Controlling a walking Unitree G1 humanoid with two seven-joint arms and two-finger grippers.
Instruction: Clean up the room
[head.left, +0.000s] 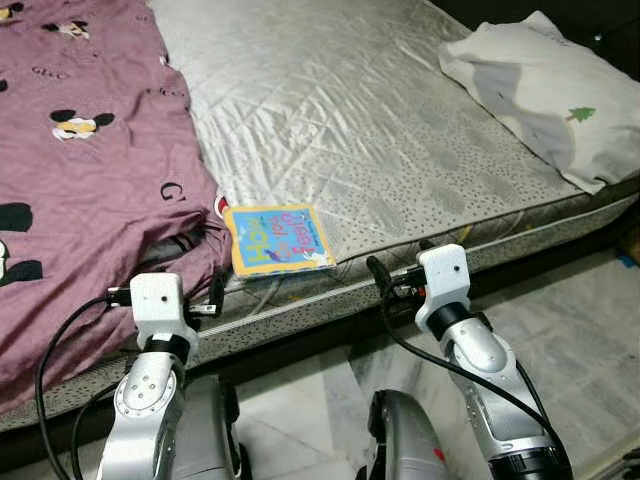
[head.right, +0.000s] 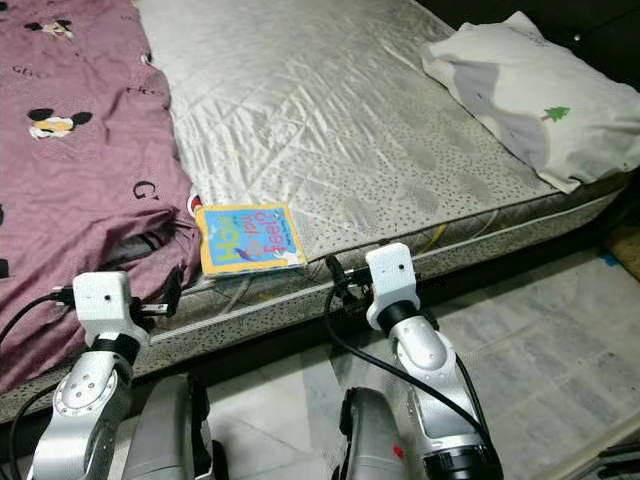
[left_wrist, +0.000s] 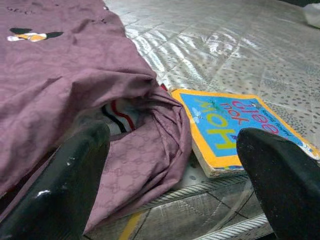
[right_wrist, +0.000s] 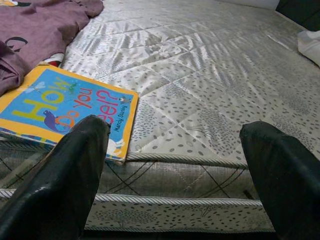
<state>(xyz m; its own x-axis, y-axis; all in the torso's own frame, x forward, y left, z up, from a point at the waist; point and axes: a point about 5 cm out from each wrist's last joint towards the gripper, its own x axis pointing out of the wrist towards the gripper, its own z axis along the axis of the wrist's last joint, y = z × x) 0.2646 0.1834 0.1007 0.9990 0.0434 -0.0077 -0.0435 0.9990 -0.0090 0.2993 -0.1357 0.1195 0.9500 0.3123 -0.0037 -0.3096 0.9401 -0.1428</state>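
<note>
A children's book with a blue cover and orange border lies flat near the front edge of the bare grey mattress. It touches the purple patterned blanket on its left. My left gripper is open just short of the mattress edge, facing the blanket's folded hem and the book. My right gripper is open too, at the mattress edge to the right of the book. Neither holds anything.
A white pillow with a small green tree print lies at the mattress's far right corner. A striped cloth peeks from under the blanket fold. Pale marble floor runs along the bed's front.
</note>
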